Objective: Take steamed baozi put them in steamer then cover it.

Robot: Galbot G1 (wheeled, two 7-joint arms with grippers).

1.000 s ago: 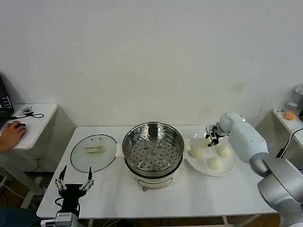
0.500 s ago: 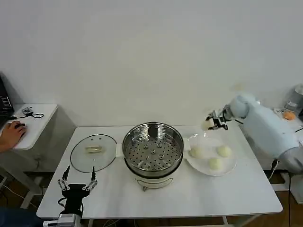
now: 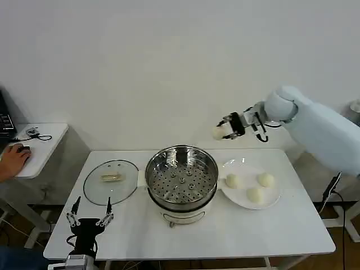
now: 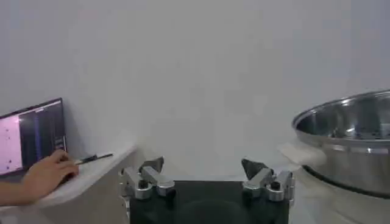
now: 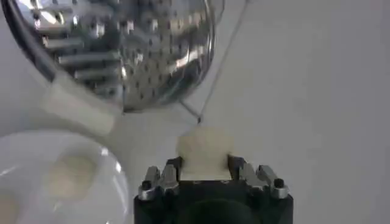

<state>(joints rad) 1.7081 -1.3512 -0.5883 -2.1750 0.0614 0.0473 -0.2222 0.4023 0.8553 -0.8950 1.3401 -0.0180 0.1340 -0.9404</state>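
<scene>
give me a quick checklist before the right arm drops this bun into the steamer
1. Bun held: ok. The right gripper is shut on one steamed baozi.
2. Steamer open: ok. The steamer is uncovered and its perforated tray is bare.
3. Cover out of the way: ok. The cover lies flat on the table to the steamer's left.
4. Bun over the steamer: not ok. In the head view it hangs above and behind the far right rim, so it probably needs to come forward and down.
5. Left gripper clear: ok. The left gripper is open, raised at the table's front left edge.
6. Remaining buns: ok. Three sit on the plate.
</scene>
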